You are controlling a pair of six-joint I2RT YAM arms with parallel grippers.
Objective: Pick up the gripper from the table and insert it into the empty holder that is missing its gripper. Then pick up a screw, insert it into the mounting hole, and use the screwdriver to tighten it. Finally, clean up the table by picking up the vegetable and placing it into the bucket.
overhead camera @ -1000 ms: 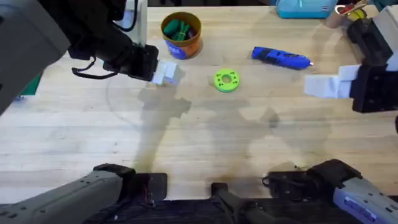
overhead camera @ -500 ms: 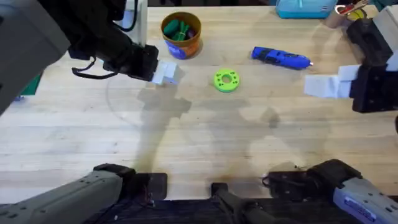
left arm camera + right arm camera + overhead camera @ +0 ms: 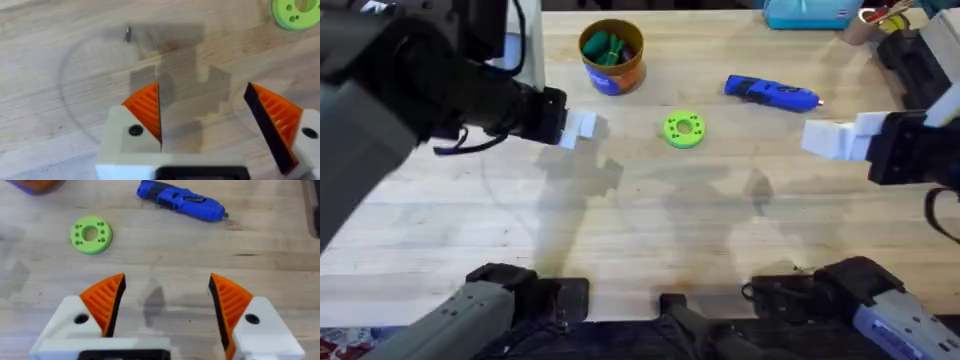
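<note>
1. Table (image 3: 650, 230): pale wood, matt, fine grain lines, faint scuff rings.
2. Screwdriver (image 3: 181, 201): bright blue plastic, slight sheen; thin metal tip.
3. Green disc (image 3: 91, 234): smooth matt plastic w/ small holes.
4. Bucket (image 3: 611, 55): orange-brown, glossy-ish; blue label on its side.
5. Left gripper (image 3: 210, 125) & right gripper (image 3: 167, 305): matt white plastic bodies, orange ribbed pads (image 3: 105, 300), dark screw heads.
6. Small screw (image 3: 128, 34): dull grey metal.

Your overhead camera looks down and forward across the table (image 3: 650, 240); both wrist cameras face down at it from close above. All three share the green disc (image 3: 684, 129) (image 3: 296, 11) (image 3: 91, 234).
</note>
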